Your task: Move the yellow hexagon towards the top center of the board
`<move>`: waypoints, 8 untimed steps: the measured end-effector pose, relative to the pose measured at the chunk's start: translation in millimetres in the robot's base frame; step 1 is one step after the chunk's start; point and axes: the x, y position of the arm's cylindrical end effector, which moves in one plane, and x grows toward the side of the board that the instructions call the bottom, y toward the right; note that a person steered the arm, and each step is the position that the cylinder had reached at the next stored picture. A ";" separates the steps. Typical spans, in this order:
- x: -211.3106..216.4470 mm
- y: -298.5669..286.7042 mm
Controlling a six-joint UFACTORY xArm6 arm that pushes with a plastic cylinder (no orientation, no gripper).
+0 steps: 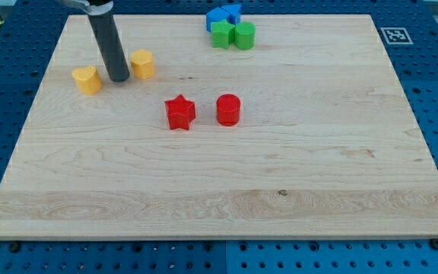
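Observation:
The yellow hexagon (143, 64) sits on the wooden board (226, 183) at the view's upper left. My tip (118, 78) rests on the board just left of the hexagon, almost touching it. A yellow heart-shaped block (87, 79) lies just left of my tip, so the tip stands between the two yellow blocks. The dark rod rises from the tip to the view's top edge.
A red star (179, 113) and a red cylinder (228, 109) lie near the board's middle. At the top centre, two blue blocks (223, 15), a green star (220, 33) and a green cylinder (244, 35) cluster together. A marker tag (393, 35) is at the top right corner.

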 end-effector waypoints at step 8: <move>22.6 -99.2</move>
